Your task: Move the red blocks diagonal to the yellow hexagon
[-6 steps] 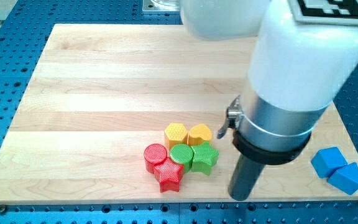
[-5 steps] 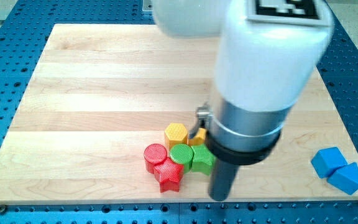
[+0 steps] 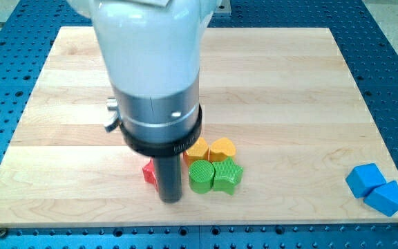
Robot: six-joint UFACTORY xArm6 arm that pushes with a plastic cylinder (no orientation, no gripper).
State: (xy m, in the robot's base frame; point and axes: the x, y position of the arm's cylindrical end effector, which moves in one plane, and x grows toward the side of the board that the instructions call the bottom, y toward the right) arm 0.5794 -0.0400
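My tip (image 3: pixel 170 199) rests on the board near the view's bottom, just left of the green round block (image 3: pixel 201 176). The rod hides most of the red blocks; only a red sliver (image 3: pixel 148 173) shows at its left side. The yellow hexagon (image 3: pixel 198 149) is partly hidden behind the rod, up and right of the tip. A yellow heart (image 3: pixel 222 149) sits right of the hexagon. A green star (image 3: pixel 228 176) sits right of the green round block.
Two blue blocks (image 3: pixel 374 188) lie at the board's bottom right corner. The wooden board (image 3: pixel 268 83) sits on a blue perforated table. The arm's white and grey body covers the board's upper middle.
The arm has swept from the view's right to the left along the bottom edge. It now covers the red blocks, which showed in full before.
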